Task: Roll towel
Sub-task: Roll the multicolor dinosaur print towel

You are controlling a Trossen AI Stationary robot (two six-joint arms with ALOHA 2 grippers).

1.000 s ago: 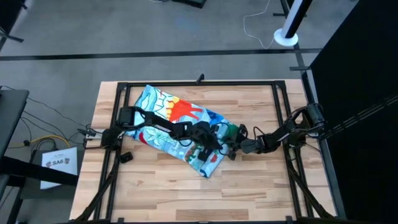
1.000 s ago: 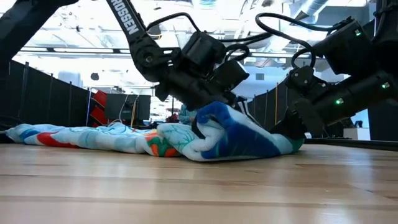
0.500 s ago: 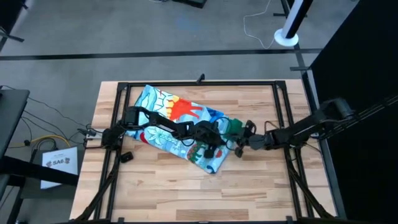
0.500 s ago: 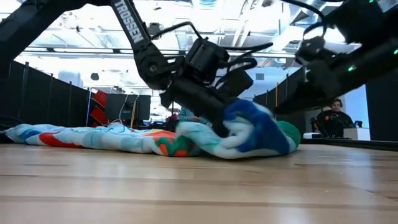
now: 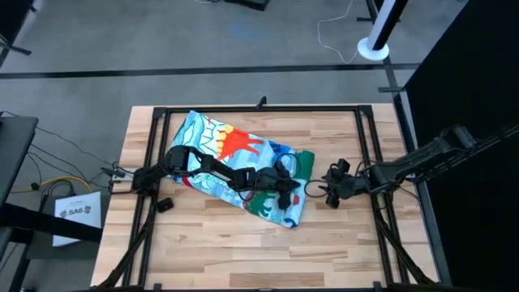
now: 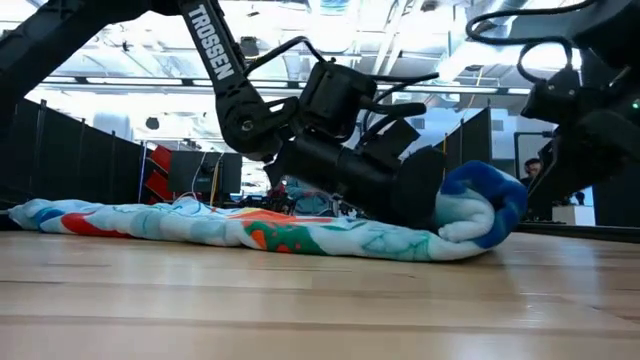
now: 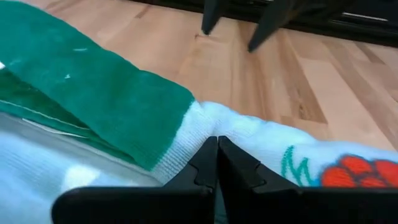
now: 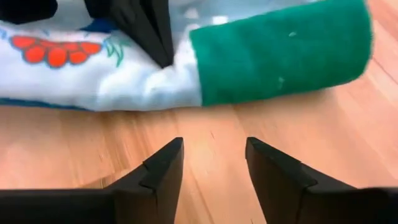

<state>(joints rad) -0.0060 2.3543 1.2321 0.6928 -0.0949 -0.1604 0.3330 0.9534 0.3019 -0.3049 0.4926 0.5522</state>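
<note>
Tropical-print towel [image 5: 235, 162], spread mid-table, green end loosely rolled

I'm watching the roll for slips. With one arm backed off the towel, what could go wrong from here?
The left end effector alone pinches the towel at its rolled end, so the loose roll may unwind. The right end effector is open, apart from the cloth, and cannot steady it.

— What does the wrist camera on the left arm show?
— The left gripper [image 7: 217, 163], its fingers pressed together, pinching the towel [image 7: 93, 87] where green cloth meets white edge.
— And beyond it?
— The wooden table [image 7: 323, 93], with two dark fingers [image 7: 239, 17] of another gripper at its far side.
</note>
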